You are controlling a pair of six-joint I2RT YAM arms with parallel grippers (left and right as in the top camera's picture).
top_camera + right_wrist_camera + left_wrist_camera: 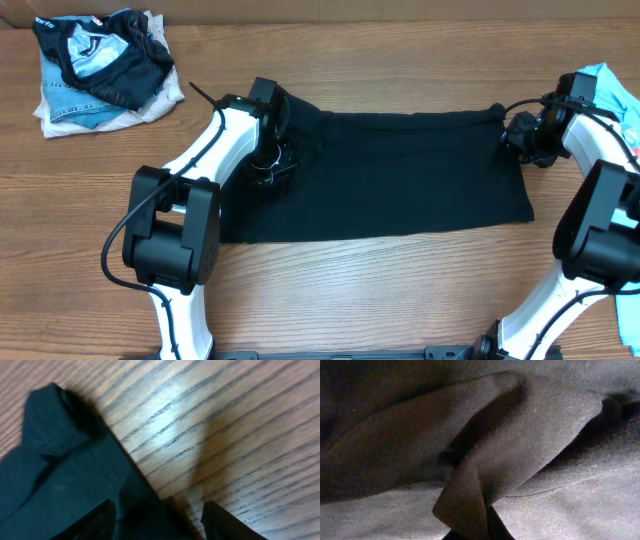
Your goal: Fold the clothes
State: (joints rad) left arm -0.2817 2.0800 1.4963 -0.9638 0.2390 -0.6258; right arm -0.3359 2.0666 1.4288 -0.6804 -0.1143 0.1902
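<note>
A raised fold of the black T-shirt (pixel 520 435) is pinched in the left end effector (pixel 270 162), jaws together on it. The shirt lies spread across the surface (pixel 350 290). The right end effector (pixel 160 522) straddles its right edge, fingers apart. At the back left, other clothes (pixel 100 70) sit piled.

Seen from overhead, bare table (pixel 370 290) runs along the lower centre of the frame between the two arm bases. It also runs across the top, between the pile of clothes (pixel 100 70) at upper left and the light blue garment (pixel 612 85) at upper right. The black T-shirt (pixel 400 175) covers the middle. The left arm (pixel 175 230) blocks the shirt's left end, and the right arm (pixel 600 215) fills the right edge.
</note>
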